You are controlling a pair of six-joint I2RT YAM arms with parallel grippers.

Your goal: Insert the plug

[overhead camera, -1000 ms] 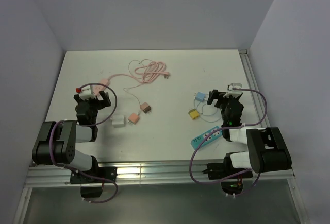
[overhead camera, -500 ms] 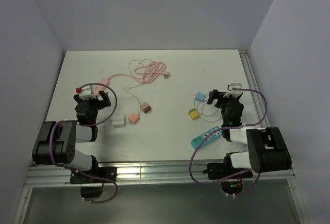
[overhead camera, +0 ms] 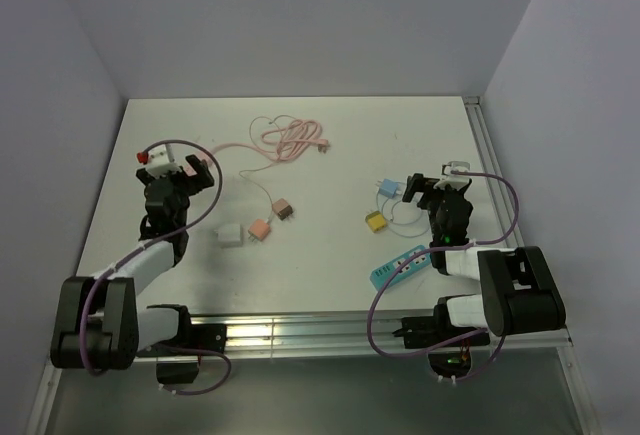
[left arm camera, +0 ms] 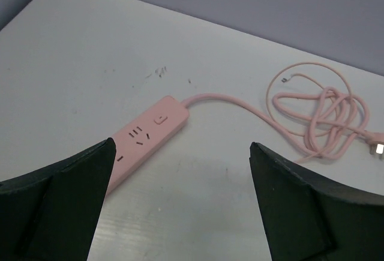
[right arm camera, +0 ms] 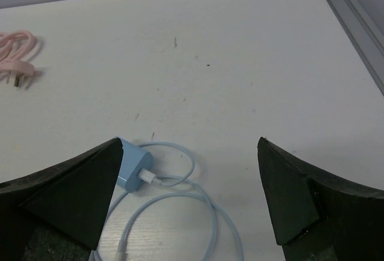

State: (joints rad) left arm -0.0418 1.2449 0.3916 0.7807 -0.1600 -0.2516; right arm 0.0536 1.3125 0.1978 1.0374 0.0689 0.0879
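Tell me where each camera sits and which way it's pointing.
Top external: above and behind, looking down at the table; left arm and right arm show.
Left wrist: faces pink power strip past the open left gripper.
Right wrist: faces blue charger past the open right gripper.
Shared: the coiled pink cord shows in all three.

- We find the left power strip (left arm camera: 147,141) on the table (overhead camera: 400,135), at its far left.
- Its cord (overhead camera: 292,141) runs right into a coil behind the table's centre, and the cord plug (overhead camera: 322,148) lies at the coil's right edge.
- Three adapters (overhead camera: 261,227) lie in a diagonal row near the centre, in front of the coil.
- On the right, the charger (overhead camera: 388,188) lies behind the small adapter (overhead camera: 376,221), with its cable (right arm camera: 180,207) looped beside it.
- The right power strip (overhead camera: 402,265) lies in front of that small adapter, slightly to its right.
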